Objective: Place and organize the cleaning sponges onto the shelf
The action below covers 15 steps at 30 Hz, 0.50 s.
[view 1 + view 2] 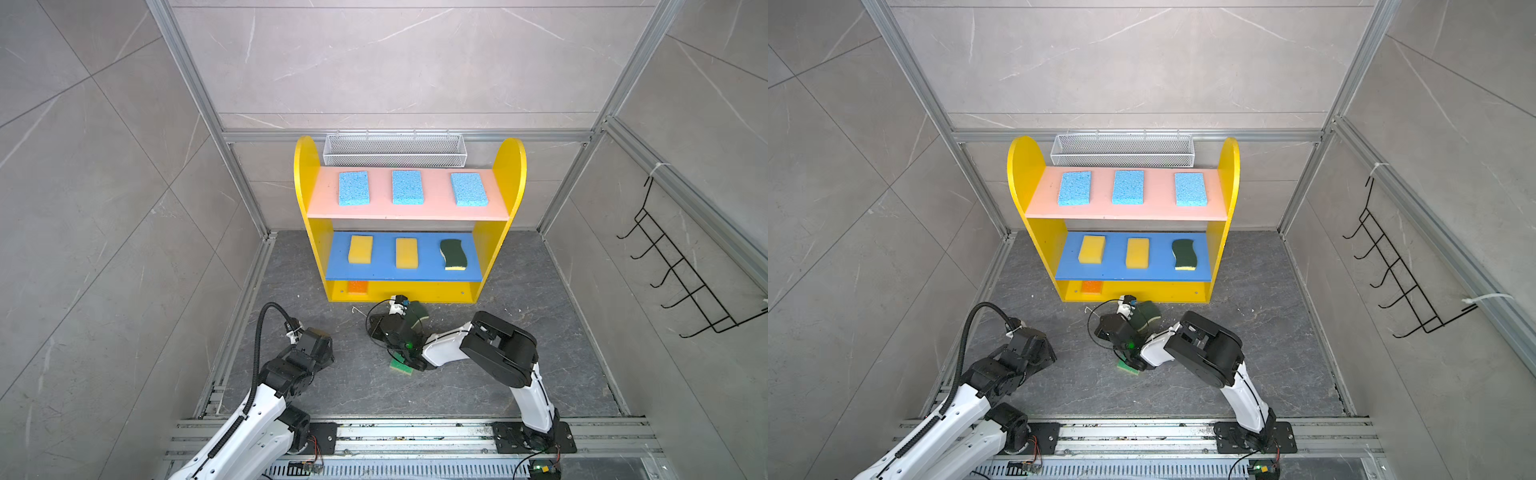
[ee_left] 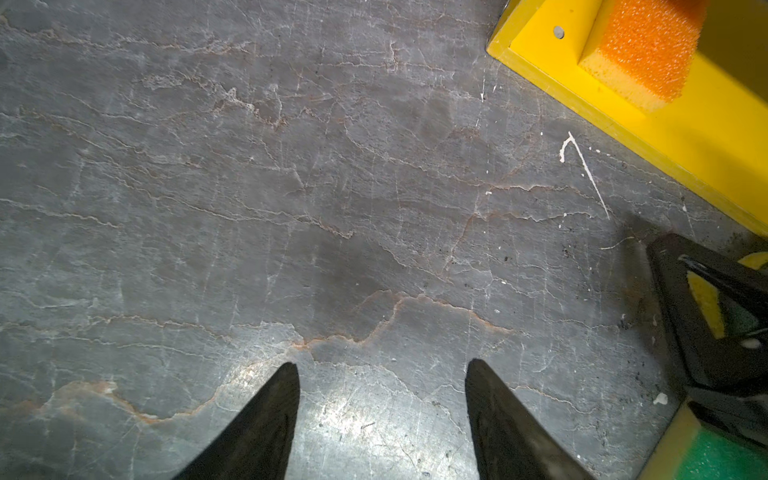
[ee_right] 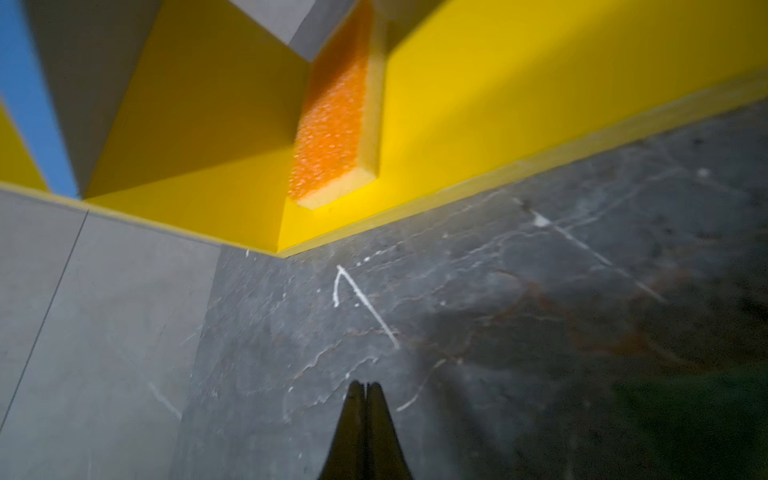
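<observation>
**Seven sponges on the shelf, two on the floor**

The three-tier shelf with yellow round-topped sides (image 1: 510, 166) sits mid-frame in both top views. Three light blue foam sponges (image 1: 407, 187) lie in a row on its pink top board. Two yellow foam sponges (image 1: 360, 249) and a dark-green wavy-edged sponge (image 1: 454, 254) are on the blue middle board. An orange foam sponge (image 1: 358, 287) is at the left end of the yellow bottom.

Two are loose on the dark stone floor (image 1: 519, 365). A second dark-green wavy sponge (image 1: 419, 311) is just below the shelf's front edge, and a bright green sponge (image 1: 401, 366) lies lower down, half under the right arm.

The right claw (image 3: 365, 386) is pinched fully together with nothing in it, right next to that wavy one; can't tell if they touch. The left claw (image 2: 382, 363), lower left, has its fingers apart over bare floor, empty.
</observation>
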Available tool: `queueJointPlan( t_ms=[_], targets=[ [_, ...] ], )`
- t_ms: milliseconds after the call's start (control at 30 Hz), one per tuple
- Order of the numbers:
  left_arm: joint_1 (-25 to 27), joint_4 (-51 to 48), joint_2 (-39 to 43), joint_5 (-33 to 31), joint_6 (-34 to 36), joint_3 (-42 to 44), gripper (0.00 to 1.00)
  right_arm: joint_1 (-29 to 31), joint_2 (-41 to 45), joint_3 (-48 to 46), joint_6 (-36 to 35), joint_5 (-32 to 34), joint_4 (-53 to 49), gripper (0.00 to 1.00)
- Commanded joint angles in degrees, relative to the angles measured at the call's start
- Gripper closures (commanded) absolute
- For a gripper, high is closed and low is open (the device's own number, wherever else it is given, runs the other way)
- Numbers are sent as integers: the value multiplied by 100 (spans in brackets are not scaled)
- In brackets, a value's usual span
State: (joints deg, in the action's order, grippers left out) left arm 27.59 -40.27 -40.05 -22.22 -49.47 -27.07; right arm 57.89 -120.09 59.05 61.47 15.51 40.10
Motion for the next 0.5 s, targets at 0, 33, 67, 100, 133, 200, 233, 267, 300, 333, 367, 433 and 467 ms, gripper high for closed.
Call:
queueJointPlan(
  t_ms=[0,33,67,100,133,200,233,267,300,333,367,433,467],
  targets=[
    [-44,-58,2,33,-80,-59,33,95,511,176,-663,-426,-342,100],
    [-43,-76,0,33,-68,-73,33,107,629,180,-728,-456,-477,100],
    [-44,-99,-5,40,-41,-99,33,125,739,190,-788,-470,-612,100],
    [-44,-112,-12,43,-4,-127,33,139,873,196,-831,-471,-818,100],
    [-44,-134,-26,47,32,-165,33,147,1021,198,-886,-475,-1017,100],
    [-44,-147,-80,92,134,-255,33,170,1311,231,-985,-424,-1518,100],
    [-44,-154,-113,139,211,-302,33,175,1475,213,-1062,-373,-1742,100],
    [-44,-156,-139,186,292,-346,33,188,1622,194,-1128,-329,-1909,100],
    [-44,-147,-173,253,377,-384,33,188,1783,146,-1162,-280,-2103,99],
    [-44,-147,-202,300,447,-426,32,188,1939,102,-1187,-222,-2254,95],
    [-39,-148,-225,353,529,-461,32,188,2111,24,-1205,-152,-2410,90],
    [-35,-107,-239,516,718,-511,32,183,2490,-207,-1183,5,-2650,76],
    [-35,-72,-213,594,808,-521,31,166,2656,-322,-1173,39,-2718,71]
  ],
)
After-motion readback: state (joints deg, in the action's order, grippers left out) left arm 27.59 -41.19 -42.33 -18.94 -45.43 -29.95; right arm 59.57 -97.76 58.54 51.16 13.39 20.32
